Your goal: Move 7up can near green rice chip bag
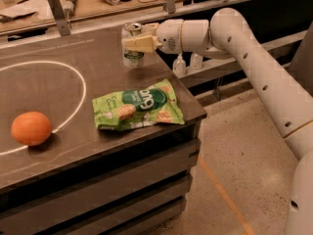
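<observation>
The 7up can [132, 56], silver and green with a silver top, is upright near the table's far right corner. My gripper [131, 43] reaches in from the right and is shut on the can, with a cream finger [143, 44] across its front. The can's base is at or just above the tabletop; I cannot tell whether it touches. The green rice chip bag [139, 109] lies flat near the table's right front edge, about a can's height in front of the can.
An orange fruit [31, 128] sits at the left on the dark table [58, 97], beside a white painted circle line [84, 89]. Clear pump bottles [179, 65] stand on a lower shelf behind the table's right edge. A cluttered counter [93, 4] runs along the back.
</observation>
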`<action>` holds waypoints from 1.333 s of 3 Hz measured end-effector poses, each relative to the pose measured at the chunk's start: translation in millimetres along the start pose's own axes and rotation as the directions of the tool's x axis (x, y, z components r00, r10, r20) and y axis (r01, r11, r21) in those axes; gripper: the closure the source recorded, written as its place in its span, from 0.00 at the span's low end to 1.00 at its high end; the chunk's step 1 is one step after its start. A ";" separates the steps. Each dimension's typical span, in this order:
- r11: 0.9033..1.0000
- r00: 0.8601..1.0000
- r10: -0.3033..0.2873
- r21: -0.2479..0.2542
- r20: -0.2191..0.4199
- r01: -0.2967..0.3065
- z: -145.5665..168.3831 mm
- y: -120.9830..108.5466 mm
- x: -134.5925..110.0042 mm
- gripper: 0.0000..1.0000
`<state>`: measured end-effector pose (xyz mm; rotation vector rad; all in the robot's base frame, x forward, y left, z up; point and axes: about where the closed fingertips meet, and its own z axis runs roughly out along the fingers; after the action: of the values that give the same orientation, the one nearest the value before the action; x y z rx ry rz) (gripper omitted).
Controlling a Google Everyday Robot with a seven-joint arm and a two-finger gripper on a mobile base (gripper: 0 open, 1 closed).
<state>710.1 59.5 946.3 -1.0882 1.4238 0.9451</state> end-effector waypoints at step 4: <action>0.994 0.995 0.097 -0.045 -0.031 -0.098 -21.2 70.0 30.6 0.17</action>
<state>636.3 54.4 917.8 -1.0777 1.4964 1.0403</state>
